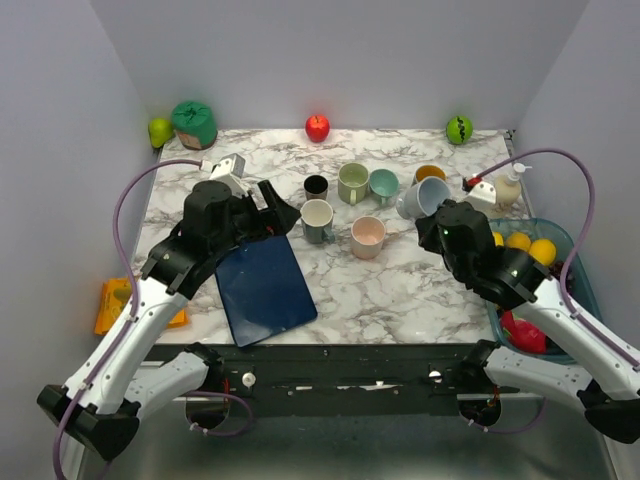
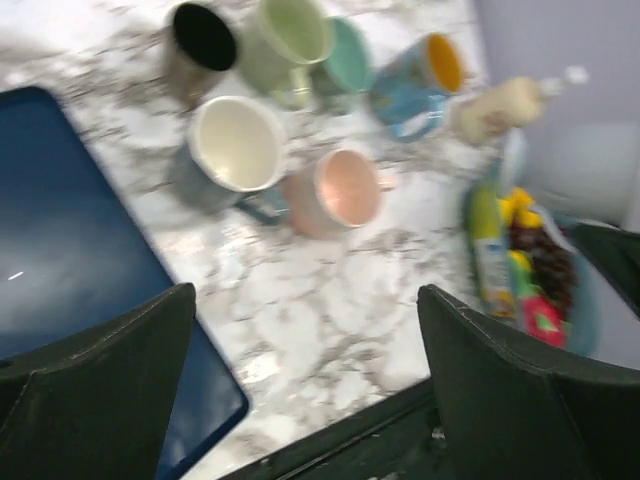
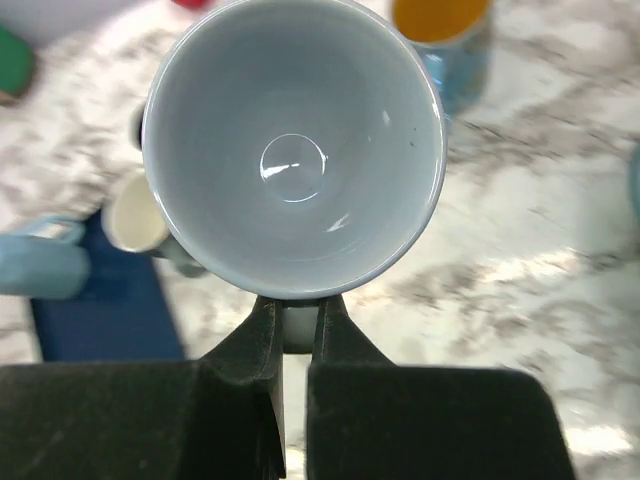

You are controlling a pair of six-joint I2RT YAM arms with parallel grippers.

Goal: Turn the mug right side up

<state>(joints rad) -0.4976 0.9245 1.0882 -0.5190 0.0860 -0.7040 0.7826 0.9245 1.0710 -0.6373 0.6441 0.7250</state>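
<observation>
A pale blue-grey mug fills the right wrist view with its mouth turned toward the camera. My right gripper is shut on its handle. From above, this mug is tilted on its side near the back right of the marble table, at the tip of the right gripper. My left gripper is open with nothing between its fingers. It hovers over bare marble beside the dark blue board, and from above the left gripper sits just left of a grey mug.
Upright mugs cluster mid-table: black, green, teal, pink, and blue with an orange inside. A dark blue board lies front left. A fruit basket and a bottle stand at the right.
</observation>
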